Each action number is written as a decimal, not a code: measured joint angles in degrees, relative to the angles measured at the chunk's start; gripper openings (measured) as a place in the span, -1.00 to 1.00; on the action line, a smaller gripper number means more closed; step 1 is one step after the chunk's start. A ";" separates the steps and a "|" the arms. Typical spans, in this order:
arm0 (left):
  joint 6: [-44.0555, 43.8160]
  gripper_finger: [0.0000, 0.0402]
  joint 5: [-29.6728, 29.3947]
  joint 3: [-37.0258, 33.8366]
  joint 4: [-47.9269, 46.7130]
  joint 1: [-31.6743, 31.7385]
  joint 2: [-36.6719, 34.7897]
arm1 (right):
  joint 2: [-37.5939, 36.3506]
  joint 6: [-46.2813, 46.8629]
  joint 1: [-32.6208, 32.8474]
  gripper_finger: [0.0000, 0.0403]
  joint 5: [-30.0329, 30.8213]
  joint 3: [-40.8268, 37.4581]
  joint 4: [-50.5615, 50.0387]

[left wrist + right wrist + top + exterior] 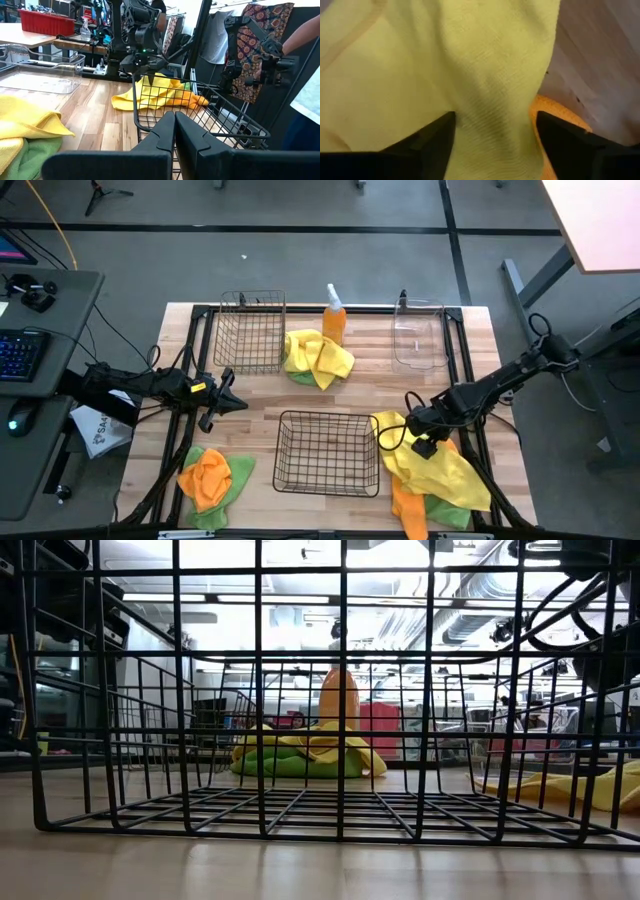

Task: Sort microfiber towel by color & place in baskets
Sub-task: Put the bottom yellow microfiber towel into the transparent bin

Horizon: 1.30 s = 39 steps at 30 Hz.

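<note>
My right gripper (412, 423) is open, low over the yellow towel (440, 465) that tops a pile with orange (408, 505) and green cloth at the table's near right. In the right wrist view its fingers (437, 137) stand apart on either side of a ridge of the yellow towel (490, 75). My left gripper (228, 397) is shut and hovers left of the wide wire basket (328, 452), holding nothing. A second pile, orange on green (212, 475), lies near left. A third, yellow on green (318, 358), lies between the taller basket (250, 330) and the clear bin (420, 335). My right gripper comes down on the yellow towel from above, fingers spread over a raised fold (495, 125). I cannot tell whether the fingers touch the cloth.
An orange spray bottle (333, 320) stands at the far edge behind the yellow and green pile. The wide basket sits right beside the right-hand pile. Black frame rails (470, 370) run along the table's sides. A person (305, 75) stands beyond the table's right side.
</note>
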 joint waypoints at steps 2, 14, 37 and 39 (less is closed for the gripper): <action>0.00 -1.00 0.02 0.00 0.00 0.00 0.00 | 0.02 -0.44 0.00 -0.02 -0.13 1.36 -1.40; -0.01 -1.00 0.01 0.00 0.00 -0.01 0.00 | -0.15 -18.74 -2.37 -0.97 -0.27 28.06 -22.56; 0.00 -1.00 0.00 0.00 -0.02 -0.02 0.00 | -3.81 -38.46 -35.28 -1.00 65.05 56.44 -39.69; -0.02 -1.00 0.02 0.00 -0.02 -0.02 -0.02 | -5.61 -40.56 -39.70 -1.00 64.72 52.25 -33.98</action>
